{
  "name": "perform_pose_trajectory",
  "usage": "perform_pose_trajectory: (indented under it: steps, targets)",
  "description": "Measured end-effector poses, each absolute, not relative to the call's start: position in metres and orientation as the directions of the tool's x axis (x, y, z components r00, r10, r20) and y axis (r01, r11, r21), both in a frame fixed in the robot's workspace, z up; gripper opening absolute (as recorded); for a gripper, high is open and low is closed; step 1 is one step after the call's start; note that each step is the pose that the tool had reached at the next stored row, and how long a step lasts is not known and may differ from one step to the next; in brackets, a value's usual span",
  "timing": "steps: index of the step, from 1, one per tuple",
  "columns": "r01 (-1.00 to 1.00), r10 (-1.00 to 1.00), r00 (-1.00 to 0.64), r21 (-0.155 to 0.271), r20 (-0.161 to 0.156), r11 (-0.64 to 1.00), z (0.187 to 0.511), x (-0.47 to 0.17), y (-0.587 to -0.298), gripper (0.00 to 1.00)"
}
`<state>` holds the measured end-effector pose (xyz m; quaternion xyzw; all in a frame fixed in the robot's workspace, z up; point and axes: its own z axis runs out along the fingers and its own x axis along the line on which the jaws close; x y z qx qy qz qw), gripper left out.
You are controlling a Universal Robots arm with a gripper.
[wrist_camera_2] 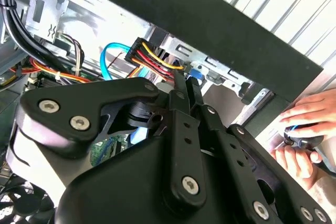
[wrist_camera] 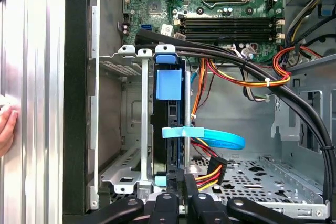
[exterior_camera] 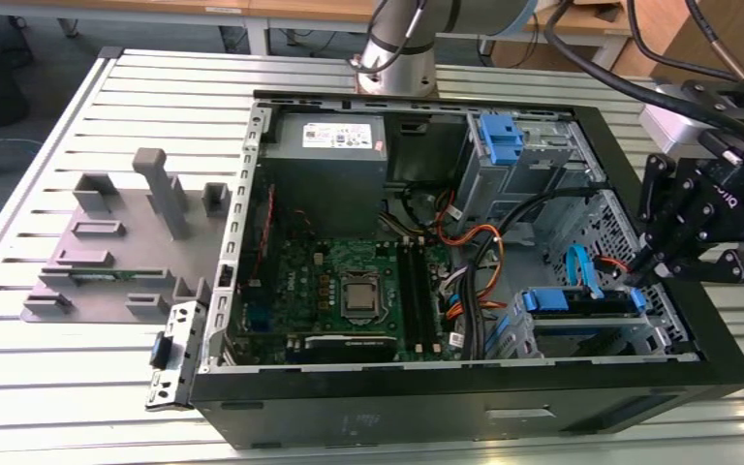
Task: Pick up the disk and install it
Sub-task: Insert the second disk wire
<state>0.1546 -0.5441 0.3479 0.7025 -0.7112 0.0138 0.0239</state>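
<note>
The open computer case (exterior_camera: 721, 378) lies on its side on the slatted table (exterior_camera: 36, 320), so the arm can reach in from above. The motherboard (exterior_camera: 346, 291) fills the middle, and the drive cage (exterior_camera: 579, 320) sits at the exterior view's right, near the front wall.

The disk (wrist_camera: 169, 129) with its blue bracket stands on edge inside this cage, already in its slot, between the metal rails. The gripper (exterior_camera: 641, 274) is just at the disk's rear end, fingers closed together and empty as far as I can judge.

Room is tight here: the cables (wrist_camera: 252, 77) cross beside the cage, and the case wall is close. A person's hand (wrist_camera_2: 304, 140) rests outside the case, near the wall.
</note>
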Motion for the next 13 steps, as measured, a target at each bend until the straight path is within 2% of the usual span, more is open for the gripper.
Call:
perform_pose_trajectory:
  steps: [13]
  targets:
    - [-1.000, -0.999, -0.013, 0.005, 0.051, 0.013, 0.348, 0.141, -0.546, 0.16]
